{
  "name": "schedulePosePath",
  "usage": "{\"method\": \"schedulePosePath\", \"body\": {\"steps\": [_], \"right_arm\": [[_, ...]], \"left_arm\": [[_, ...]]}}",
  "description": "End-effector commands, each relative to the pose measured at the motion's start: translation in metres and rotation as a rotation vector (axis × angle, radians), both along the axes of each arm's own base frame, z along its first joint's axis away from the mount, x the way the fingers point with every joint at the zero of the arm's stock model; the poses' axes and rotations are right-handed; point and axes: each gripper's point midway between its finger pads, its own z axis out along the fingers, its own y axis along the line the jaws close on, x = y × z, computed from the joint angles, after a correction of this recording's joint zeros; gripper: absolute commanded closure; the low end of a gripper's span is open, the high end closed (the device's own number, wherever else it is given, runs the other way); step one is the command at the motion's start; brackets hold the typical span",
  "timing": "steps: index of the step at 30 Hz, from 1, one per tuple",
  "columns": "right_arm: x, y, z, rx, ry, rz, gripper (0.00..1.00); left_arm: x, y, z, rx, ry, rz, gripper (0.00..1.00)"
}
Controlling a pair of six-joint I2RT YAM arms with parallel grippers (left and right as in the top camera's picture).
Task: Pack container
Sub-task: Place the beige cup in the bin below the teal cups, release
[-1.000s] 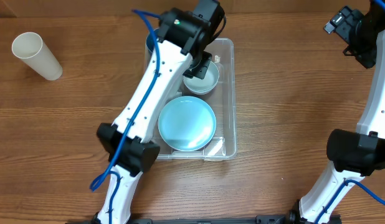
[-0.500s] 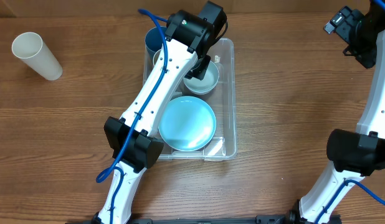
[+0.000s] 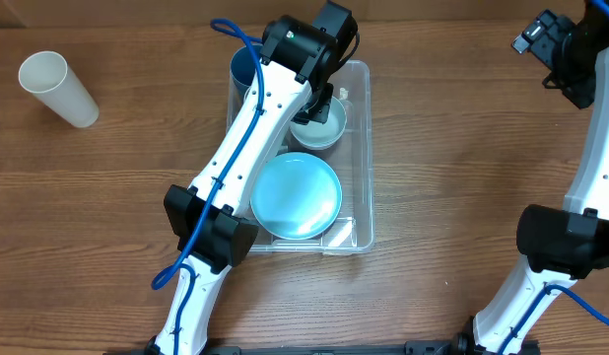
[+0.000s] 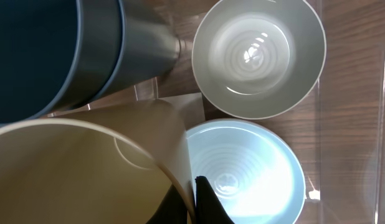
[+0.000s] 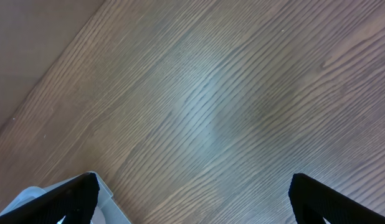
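1. The large clear rectangular plastic container (image 3: pixel 362 148) sits in the middle of the brown wooden table (image 3: pixel 452 168), with its long side running away from the robot.
2. At its near end lies a round light-blue plate (image 3: pixel 296 195).
3. Farther in, a pale cream ribbed bowl (image 4: pixel 258 56) sits beside the plate (their rims look almost touching in the left wrist view).
4. A dark blue cup (image 4: pixel 37 56) stands at the container's far left corner.
5. The left gripper (image 4: pixel 191 202) hangs over the far half of the container. It is clamped on the wall of a cream cup (image 4: pixel 86 168), with one black finger (image 4: pixel 208 202) outside the wall and the other inside. The cup is just beside the dark blue cup and the light-blue plate.
6. The right gripper (image 5: pixel 192 200) is well off to the right over bare wood. Its fingers are spread wide and grasp nothing.
7. A white paper cup (image 3: pixel 58 89) stands upright at the far left of the table, well apart from the container.
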Motion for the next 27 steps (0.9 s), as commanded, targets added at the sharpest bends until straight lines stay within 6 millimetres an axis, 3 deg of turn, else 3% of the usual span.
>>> {"method": "schedulePosePath", "body": {"steps": [1, 5, 8, 10, 11, 12, 25, 27], "right_arm": [[-0.001, 0.000, 0.014, -0.014, -0.040, -0.005, 0.00], [-0.001, 0.000, 0.014, -0.014, -0.040, -0.005, 0.00], [-0.001, 0.000, 0.014, -0.014, -0.040, -0.005, 0.00], [-0.001, 0.000, 0.014, -0.014, -0.040, -0.006, 0.00], [-0.001, 0.000, 0.014, -0.014, -0.040, -0.005, 0.00], [-0.001, 0.000, 0.014, -0.014, -0.040, -0.005, 0.00], [-0.001, 0.000, 0.014, -0.014, -0.040, -0.005, 0.00], [-0.001, 0.000, 0.014, -0.014, -0.040, -0.005, 0.00]], "left_arm": [[0.003, 0.007, -0.003, 0.026, -0.005, 0.028, 0.94], [0.001, 0.012, -0.009, 0.047, 0.014, 0.032, 0.82], [0.002, 0.013, -0.008, 0.056, 0.010, 0.033, 0.80], [0.002, 0.014, -0.008, 0.056, 0.008, 0.034, 0.83], [0.003, 0.015, -0.008, 0.058, 0.006, 0.036, 0.94], [0.003, 0.016, -0.008, 0.061, 0.005, 0.038, 0.96], [0.007, 0.026, -0.005, 0.122, -0.019, 0.037, 0.96], [0.007, 0.027, -0.004, 0.126, -0.023, 0.039, 0.92]]}}
